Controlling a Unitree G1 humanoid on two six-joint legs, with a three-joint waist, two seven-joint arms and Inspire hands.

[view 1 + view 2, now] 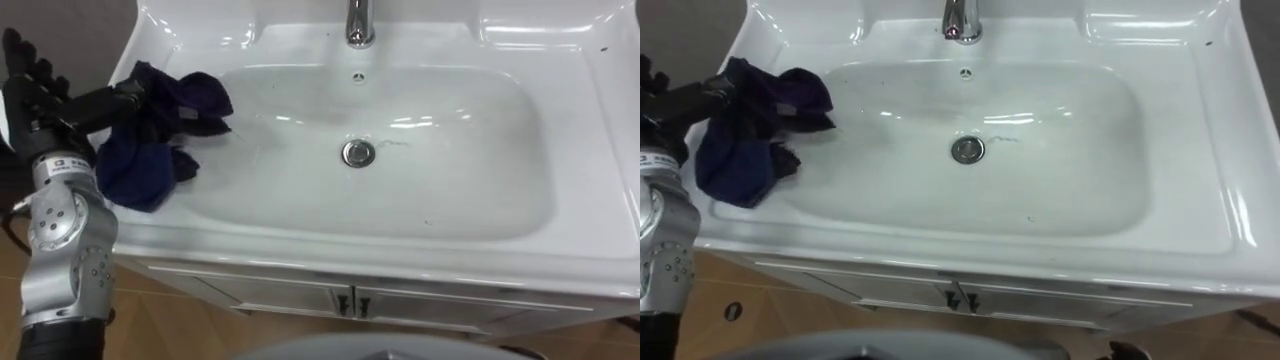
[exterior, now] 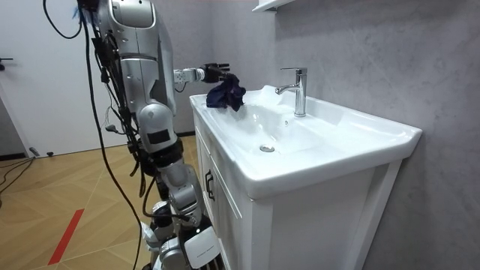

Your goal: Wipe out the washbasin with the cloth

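Cloth (image 1: pixel 150 145), dark blue and bunched, sits at the left end of the basin (image 1: pixel 450 230), spread over the rim and down the inner slope, well apart from the drain (image 1: pixel 358 152) and the tap (image 1: pixel 358 22). The left hand (image 1: pixel 45 100) is just beside it on the outer side, dark fingers reaching right and pinching the cloth's upper edge. The forearm rises from below, wrist bent toward the basin. In the room view the robot stands upright at the cabinet's (image 2: pixel 225 202) front corner, arm stretched forward at rim height.
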